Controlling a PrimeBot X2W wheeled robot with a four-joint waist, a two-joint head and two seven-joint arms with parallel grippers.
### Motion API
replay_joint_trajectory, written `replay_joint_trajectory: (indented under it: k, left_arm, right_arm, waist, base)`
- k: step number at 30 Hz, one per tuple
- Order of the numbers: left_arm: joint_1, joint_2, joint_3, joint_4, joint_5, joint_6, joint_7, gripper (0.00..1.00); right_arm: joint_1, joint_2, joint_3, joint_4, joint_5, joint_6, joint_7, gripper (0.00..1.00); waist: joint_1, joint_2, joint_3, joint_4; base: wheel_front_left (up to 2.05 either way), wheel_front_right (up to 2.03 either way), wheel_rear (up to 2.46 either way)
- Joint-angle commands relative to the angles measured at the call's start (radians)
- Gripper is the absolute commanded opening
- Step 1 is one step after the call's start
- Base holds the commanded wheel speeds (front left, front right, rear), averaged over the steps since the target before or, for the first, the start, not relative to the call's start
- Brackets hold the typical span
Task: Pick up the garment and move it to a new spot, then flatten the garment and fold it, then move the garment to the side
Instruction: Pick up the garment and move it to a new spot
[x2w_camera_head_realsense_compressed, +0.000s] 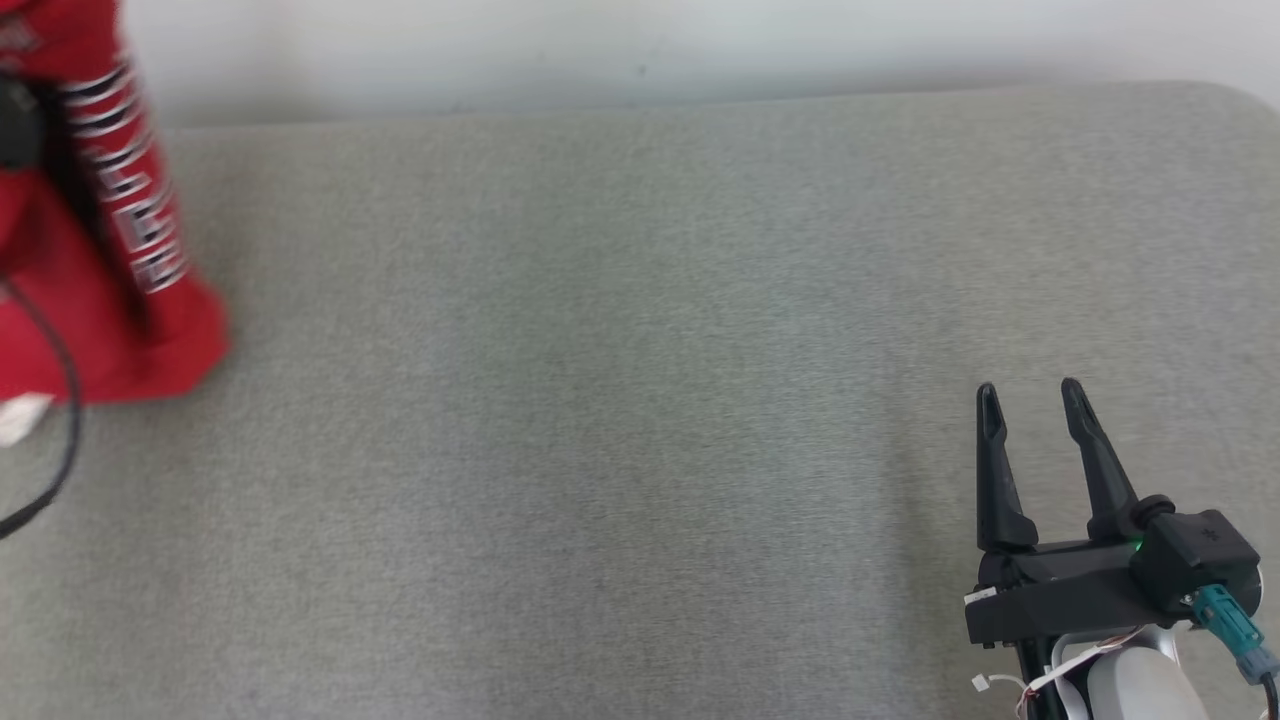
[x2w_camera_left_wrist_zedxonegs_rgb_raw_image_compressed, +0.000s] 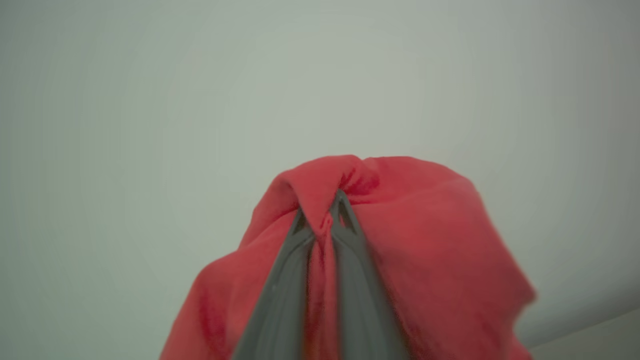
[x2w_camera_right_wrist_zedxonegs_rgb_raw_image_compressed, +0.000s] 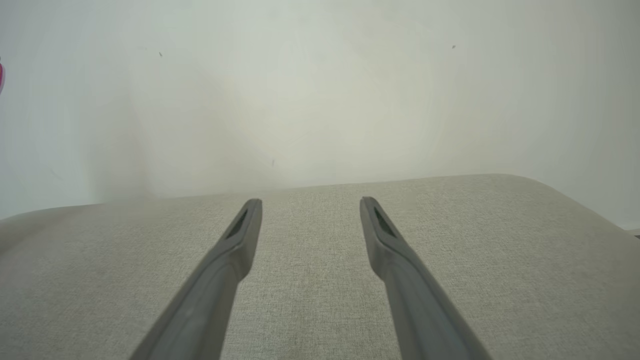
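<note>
At far left, over padded surface (x2w_camera_head_realsense_compressed: 600, 400): garment (x2w_camera_head_realsense_compressed: 90, 230), pinched in left gripper (x2w_camera_left_wrist_zedxonegs_rgb_raw_image_compressed: 324, 215). At near right, over same surface: right gripper (x2w_camera_head_realsense_compressed: 1030, 392). Behind surface: wall (x2w_camera_head_realsense_compressed: 640, 50).

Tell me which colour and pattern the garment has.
The garment is red with a black-and-white striped, lettered band; the head view shows it best.

SITE: plain indoor room; more exact sort cannot be told | WORK SURFACE: broad padded top (x2w_camera_head_realsense_compressed: 640, 400) upholstered in grey woven fabric, far right corner (x2w_camera_head_realsense_compressed: 1235, 105) rounded | BACKDROP: bare off-white wall (x2w_camera_head_realsense_compressed: 700, 50) just behind it, a few small dark specks
</note>
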Motion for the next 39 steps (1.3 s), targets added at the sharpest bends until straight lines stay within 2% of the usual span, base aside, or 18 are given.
replay_joint_trajectory:
  k: [1, 6, 7, 8, 9, 17, 22, 32, 37, 38, 39]
  left_arm:
    - [-0.020, -0.024, -0.015, -0.040, 0.000, 0.002, 0.015, 0.00]
    - [-0.065, -0.107, -0.078, -0.145, -0.001, 0.001, 0.054, 0.00]
    - [-0.065, -0.107, -0.078, -0.145, -0.001, 0.001, 0.054, 0.00]
    - [-0.085, -0.152, -0.102, -0.164, -0.016, -0.001, 0.065, 0.00]
    - [-0.085, -0.152, -0.102, -0.164, -0.016, -0.001, 0.065, 0.00]
    - [-0.106, -0.277, -0.185, -0.139, -0.026, -0.008, 0.069, 0.00]
    - [0.004, -0.328, -0.217, -0.103, -0.050, 0.006, 0.033, 0.00]
    - [0.351, -0.366, -0.266, 0.046, -0.082, 0.045, -0.079, 0.00]
    - [0.472, -0.394, -0.308, 0.150, -0.096, 0.026, -0.117, 0.00]
    - [0.477, -0.400, -0.314, 0.165, -0.093, 0.023, -0.130, 0.16]
    - [0.479, -0.406, -0.320, 0.173, -0.086, 0.023, -0.143, 0.90]
  right_arm:
    - [0.010, 0.002, 0.003, 0.003, 0.016, -0.002, -0.001, 1.00]
    - [0.026, 0.002, 0.013, 0.011, 0.042, -0.002, -0.001, 1.00]
    - [0.026, 0.002, 0.013, 0.011, 0.042, -0.002, -0.001, 1.00]
    - [0.026, 0.002, 0.013, 0.012, 0.051, -0.002, -0.001, 1.00]
    - [0.026, 0.002, 0.013, 0.012, 0.051, -0.002, -0.001, 1.00]
    - [0.032, 0.002, 0.029, 0.012, 0.072, -0.002, -0.001, 1.00]
    - [0.041, 0.002, 0.018, 0.007, 0.074, -0.002, -0.001, 1.00]
    - [0.026, 0.002, 0.038, 0.010, 0.068, -0.002, -0.001, 1.00]
    - [0.025, 0.002, 0.045, 0.019, 0.061, -0.002, -0.001, 1.00]
    - [0.025, 0.002, 0.046, 0.021, 0.057, -0.002, -0.001, 1.00]
    - [0.026, 0.002, 0.047, 0.023, 0.052, -0.002, -0.001, 1.00]
  waist:
    - [0.0002, 0.0001, -0.034, -0.041]
    - [0.0002, 0.0001, -0.059, -0.098]
    - [0.0002, 0.0001, -0.059, -0.098]
    - [0.0002, 0.0001, -0.065, -0.121]
    - [0.0002, 0.0001, -0.065, -0.121]
    - [0.0002, 0.0001, -0.058, -0.201]
    - [0.0002, 0.0001, -0.045, -0.211]
    - [0.0002, 0.0001, -0.023, -0.205]
    - [0.0002, 0.0001, -0.026, -0.198]
    - [0.0002, 0.0001, -0.027, -0.195]
    - [0.0002, 0.0001, -0.029, -0.191]
  base:
    - [0.00, 0.00, 0.00]
    - [0.00, 0.00, 0.00]
    - [0.00, 0.00, 0.00]
    - [0.00, 0.00, 0.00]
    - [0.00, 0.00, 0.00]
    - [0.00, 0.00, 0.00]
    - [0.00, 0.00, 0.00]
    - [0.00, 0.00, 0.00]
    - [0.00, 0.00, 0.00]
    - [0.00, 0.00, 0.00]
    - [0.00, 0.00, 0.00]
